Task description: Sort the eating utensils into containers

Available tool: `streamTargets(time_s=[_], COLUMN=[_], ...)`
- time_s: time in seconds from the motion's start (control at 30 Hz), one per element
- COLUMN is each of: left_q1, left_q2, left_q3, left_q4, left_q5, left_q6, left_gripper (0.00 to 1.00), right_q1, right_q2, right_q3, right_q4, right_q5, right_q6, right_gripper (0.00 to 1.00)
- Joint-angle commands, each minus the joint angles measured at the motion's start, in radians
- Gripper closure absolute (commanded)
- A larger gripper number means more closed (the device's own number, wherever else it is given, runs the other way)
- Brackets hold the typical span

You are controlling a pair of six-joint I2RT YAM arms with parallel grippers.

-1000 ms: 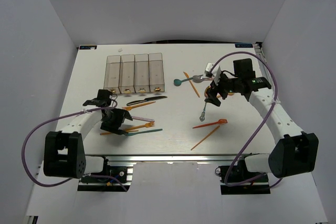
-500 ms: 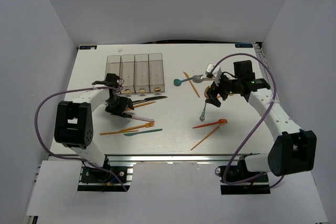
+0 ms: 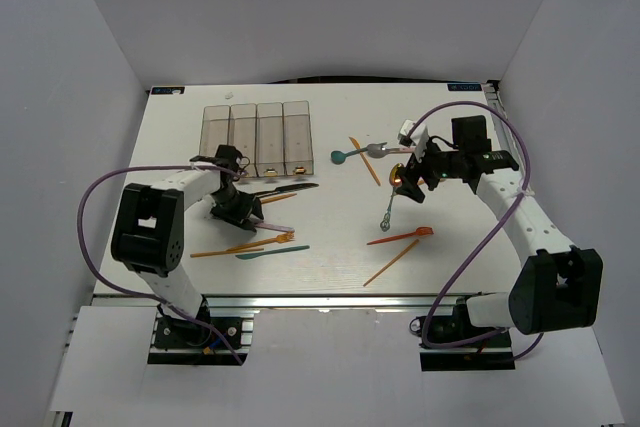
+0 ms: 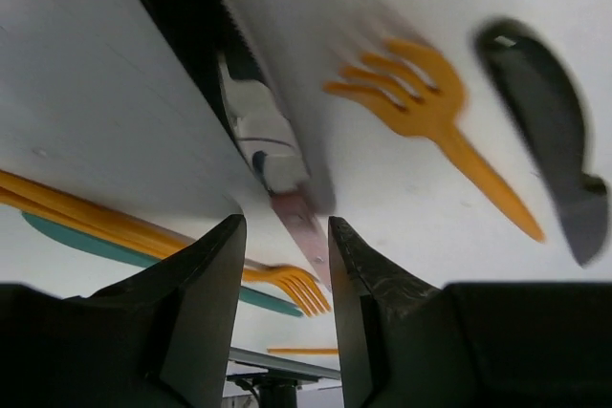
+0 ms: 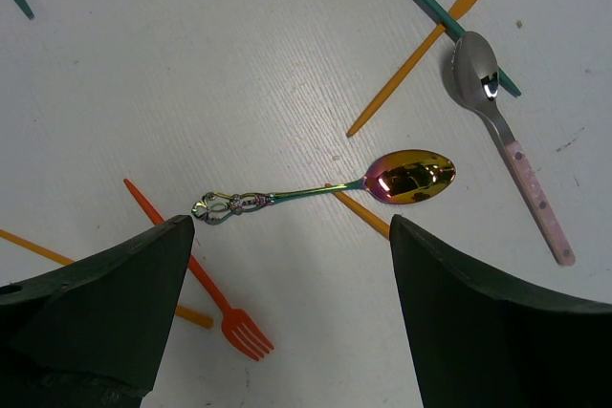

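- Step in hand, as far as I can tell: the left hand (image 4: 285,236) is down on the white counter (image 3: 330,247), picking up a slim metal knife with a pink handle. That one lies just near of the row of four clear smoky plastic bins (image 3: 258,137).
- The left hand's fingers sit roughly halfway spread with the pink piece running between them. Can't tell if the pads are actually touching it.
- The right hand (image 3: 405,183) is spread wide and holding nothing. It hovers over the rainbow-sheen metal spoon (image 5: 406,176) on the right side of the counter.
- Pretty much everything else is loose on the counter, so the sorting looks early.
- Next move, I'd guess: get a firm pinch on the pink one and lift it clear of the orange plastic fork (image 4: 421,93) and the black plastic knife (image 4: 545,140) nearby. Then tip it upright over the far-left bins, whose openings are narrow.
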Motion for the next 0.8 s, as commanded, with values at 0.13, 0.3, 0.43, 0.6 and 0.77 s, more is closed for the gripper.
streamTargets(time_s=[0.13, 0.3, 0.43, 0.6, 0.77], left_q1=[-0.011, -0.011, -0.011, -0.005, -0.005], left_q2=[0.087, 0.134, 0.133, 0.072, -0.056], left_q3=[-0.012, 0.021, 0.022, 0.04, 0.08], left_q4=[0.005, 0.011, 0.015, 0.008, -0.044], left_q5=[-0.04, -0.046, -0.061, -0.09, -0.152], left_q6=[-0.001, 0.007, 0.009, 0.018, 0.029], left_gripper=[0.53, 0.62, 0.83, 1.0, 1.0], right_q1=[-0.004, -0.008, -0.013, -0.018, -0.022], right_q2=[0.009, 0.004, -0.002, -0.005, -0.005], right_q3=[0.005, 0.002, -0.006, -0.006, -0.005], right_q4=[0.037, 0.033, 0.033, 0.023, 0.019], right_q5=[-0.03, -0.025, -0.026, -0.026, -0.03], right_q6=[0.009, 0.006, 0.008, 0.0, -0.011], right_gripper=[0.11, 0.11, 0.11, 0.11, 0.11])
